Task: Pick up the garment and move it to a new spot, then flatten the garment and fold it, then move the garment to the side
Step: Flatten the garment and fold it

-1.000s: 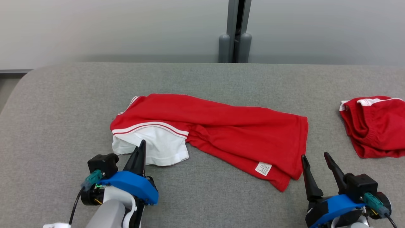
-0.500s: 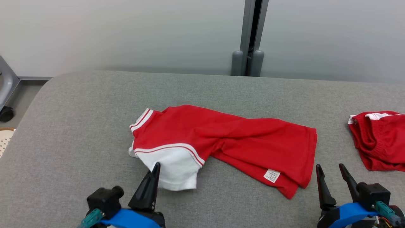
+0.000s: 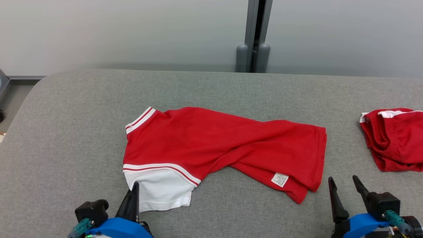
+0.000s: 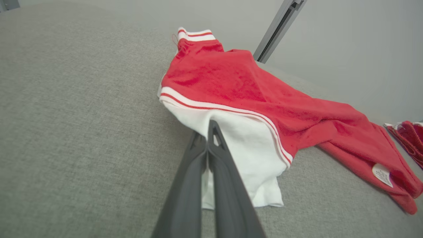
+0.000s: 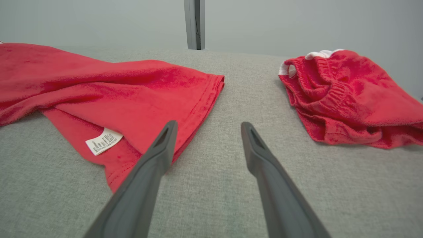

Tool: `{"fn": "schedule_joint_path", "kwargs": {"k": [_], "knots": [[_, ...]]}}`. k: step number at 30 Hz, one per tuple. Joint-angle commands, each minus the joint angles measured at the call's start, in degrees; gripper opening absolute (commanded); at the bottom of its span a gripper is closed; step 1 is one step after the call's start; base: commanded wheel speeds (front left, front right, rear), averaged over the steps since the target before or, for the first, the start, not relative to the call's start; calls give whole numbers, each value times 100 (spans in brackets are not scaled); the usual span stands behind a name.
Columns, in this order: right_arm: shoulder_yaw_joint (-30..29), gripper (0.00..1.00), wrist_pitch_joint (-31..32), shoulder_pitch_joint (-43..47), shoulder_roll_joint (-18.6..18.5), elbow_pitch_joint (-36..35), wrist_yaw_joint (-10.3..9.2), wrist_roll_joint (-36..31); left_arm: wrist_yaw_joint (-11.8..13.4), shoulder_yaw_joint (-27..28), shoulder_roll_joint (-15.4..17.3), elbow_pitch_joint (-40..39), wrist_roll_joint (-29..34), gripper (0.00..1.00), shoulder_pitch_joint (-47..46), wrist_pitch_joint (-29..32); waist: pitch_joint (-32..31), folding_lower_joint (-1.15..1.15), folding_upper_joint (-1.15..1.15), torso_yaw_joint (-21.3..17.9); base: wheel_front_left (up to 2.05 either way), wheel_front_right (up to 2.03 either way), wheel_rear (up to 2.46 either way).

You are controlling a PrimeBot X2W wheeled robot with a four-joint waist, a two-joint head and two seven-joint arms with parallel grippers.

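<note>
On the grey pad (image 3: 66,138), mid-field in the head view, the red shirt (image 3: 214,142) lies lengthwise and only partly flat. A diagonal ridge runs through its body, and the near edge is folded under by the label (image 3: 279,180).

The left pincer (image 4: 207,132) has its fingers pressed together on the near edge of the white sleeve (image 3: 158,191). A sliver of white cloth shows between them in the left wrist view, so we judge it a thin pinch. The right pincer (image 3: 343,178) is spread wide and holds nothing. It sits low over the pad, just beside the hem corner (image 3: 310,191) and apart from it.

Risks we note:
- The left hold looks shallow, possibly on one layer only. A brisk pull could let the sleeve slide out.
- With the far end free, pulling on the sleeve alone may drag the whole shirt or deepen the ridge instead of smoothing it.
- At the hem, the right pincer could take only the top layer or bite into the pad cover. The tucked-under edge would then stay doubled.
- The red shorts (image 3: 393,142) lie near the right pincer. A wide sweep to that side could snag or push them.
</note>
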Motion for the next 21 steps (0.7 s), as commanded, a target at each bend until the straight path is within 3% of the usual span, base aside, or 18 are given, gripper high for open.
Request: {"fn": "schedule_joint_path", "kwargs": {"k": [1, 8, 17, 19, 21], "knots": [[59, 100, 23, 33, -4, 27, 1, -68, -8, 11, -5, 151, 89, 100, -154, -97, 15, 0, 0, -11, 0, 0, 0], [395, 100, 136, -146, -5, 425, 1, -32, -18, -40, -114, 565, 277, 100, -513, -465, 84, 0, 0, 25, 0, 0, 0], [399, 98, -58, -573, -6, 1254, 1, 14, 54, -25, -190, 387, 420, 100, -454, -630, 176, 0, 0, 221, 0, 0, 0], [370, 50, -127, -656, -7, 1400, 1, -1, 66, -24, -184, 351, 449, 100, -428, -645, 191, 0, 0, 240, 0, 0, 0], [330, 37, -204, -748, -6, 1487, 1, -15, 84, -17, -172, 315, 473, 100, -413, -647, 202, 0, 0, 241, 0, 0, 0]]}}
